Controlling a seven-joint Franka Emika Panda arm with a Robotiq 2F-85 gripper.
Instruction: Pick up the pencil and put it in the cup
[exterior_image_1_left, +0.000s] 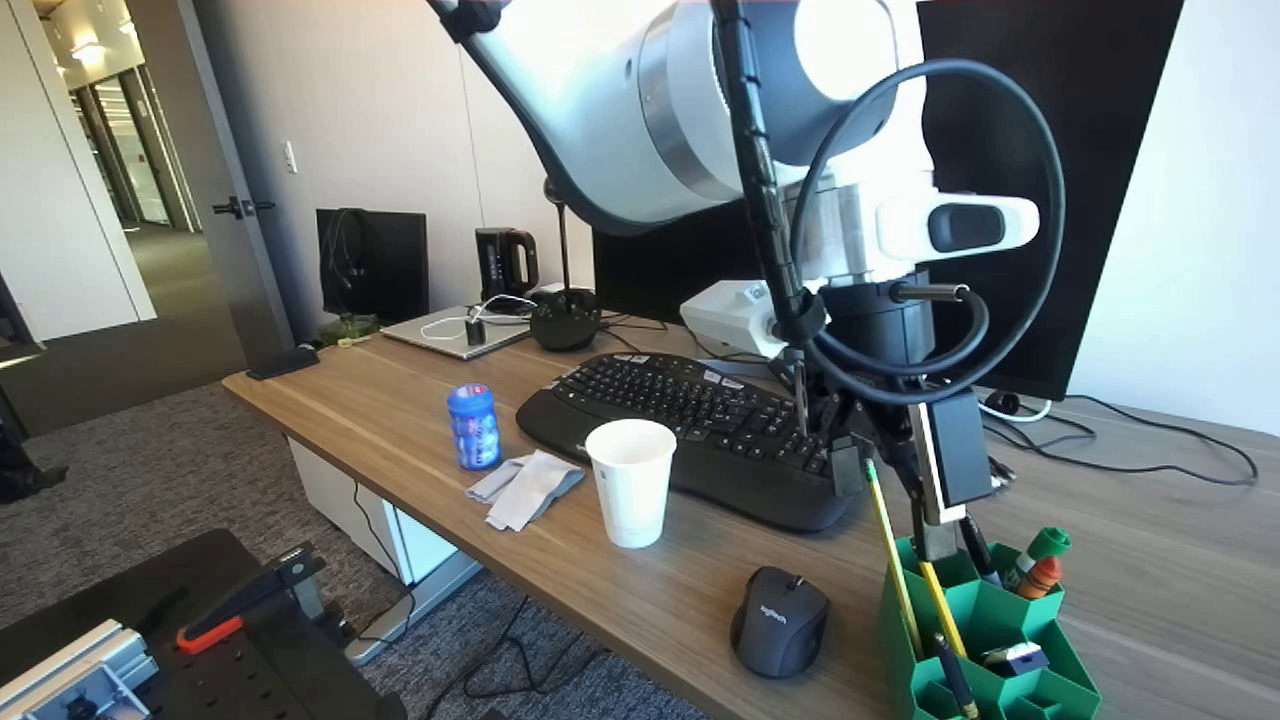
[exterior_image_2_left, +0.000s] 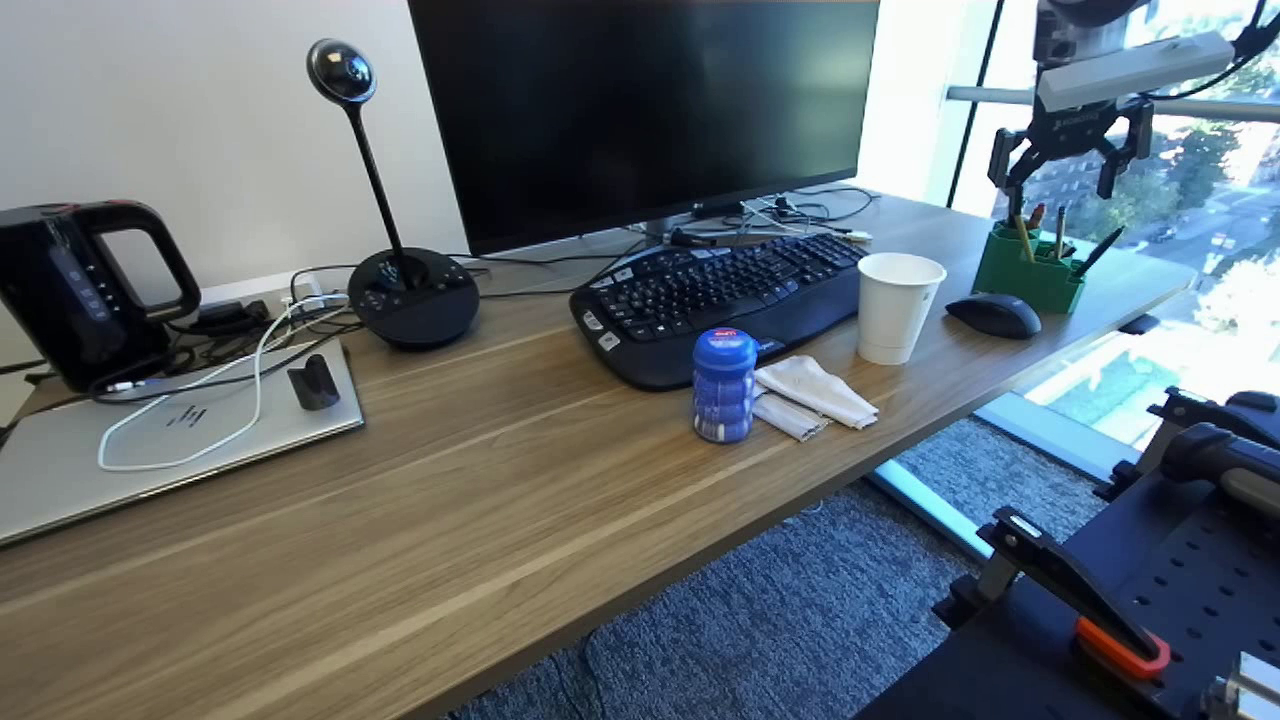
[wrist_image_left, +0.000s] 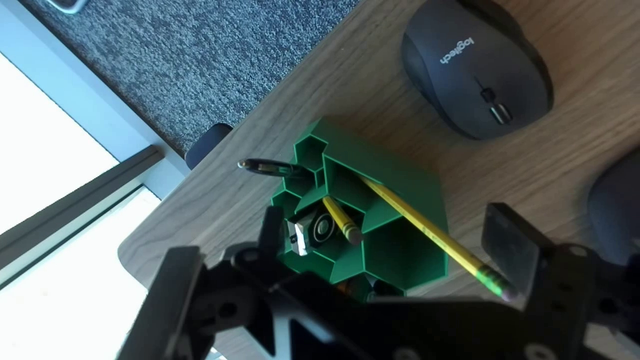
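The white cup (exterior_image_1_left: 632, 490) stands upright on the desk; it also shows in an exterior view (exterior_image_2_left: 893, 310) and is out of the wrist view. Two yellow pencils lean in the green holder. The long pencil (wrist_image_left: 435, 232) sticks out toward one fingertip, its eraser end beside that finger's pad; it also shows in an exterior view (exterior_image_1_left: 890, 540). The shorter-looking pencil (wrist_image_left: 342, 220) stands in another compartment, also visible in an exterior view (exterior_image_1_left: 940, 610). My gripper (wrist_image_left: 345, 250) is open above the holder, with its fingers spread and nothing held; it shows in both exterior views (exterior_image_1_left: 893, 503) (exterior_image_2_left: 1058, 178).
The green holder (wrist_image_left: 395, 155) also holds a pen (wrist_image_left: 267, 167) and markers (exterior_image_1_left: 1045, 545). A black mouse (exterior_image_1_left: 780, 622) lies beside it. The keyboard (exterior_image_1_left: 690, 430), blue can (exterior_image_1_left: 474, 428), folded cloth or packets (exterior_image_1_left: 528, 490) and monitor (exterior_image_2_left: 660, 110) are on the desk.
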